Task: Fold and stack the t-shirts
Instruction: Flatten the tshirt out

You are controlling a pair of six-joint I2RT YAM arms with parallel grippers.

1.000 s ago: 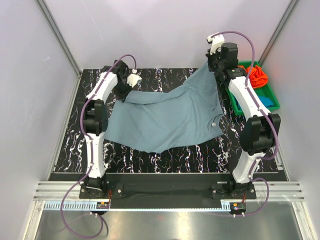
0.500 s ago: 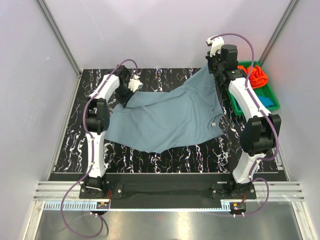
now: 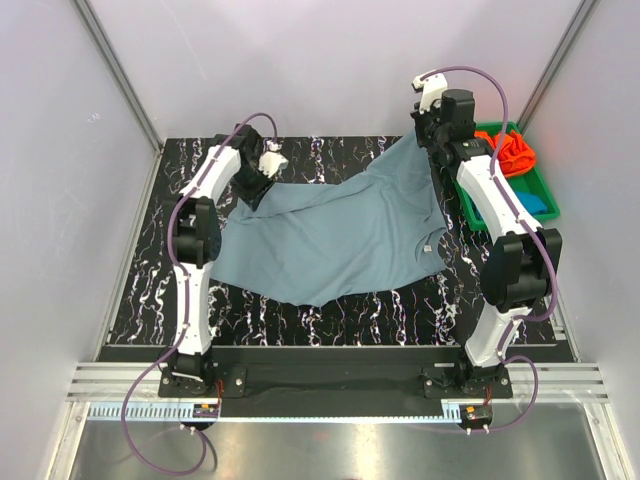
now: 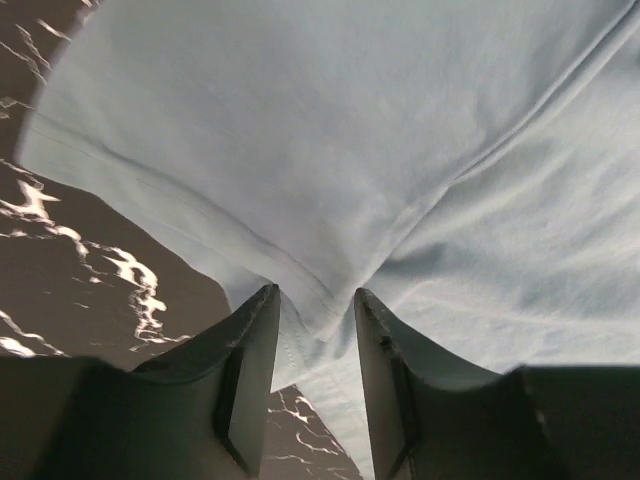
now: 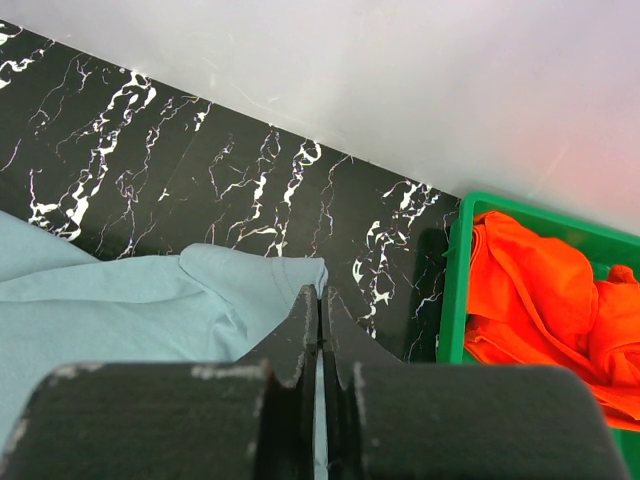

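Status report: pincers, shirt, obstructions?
Left pincer open around grey-blue t-shirt hem. Right pincer shut on its corner, raised. Nothing obstructing.

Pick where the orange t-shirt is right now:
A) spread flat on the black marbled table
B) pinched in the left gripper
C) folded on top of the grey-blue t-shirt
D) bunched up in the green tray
D: the orange t-shirt sits crumpled inside the green tray, well apart from the grey-blue t-shirt.
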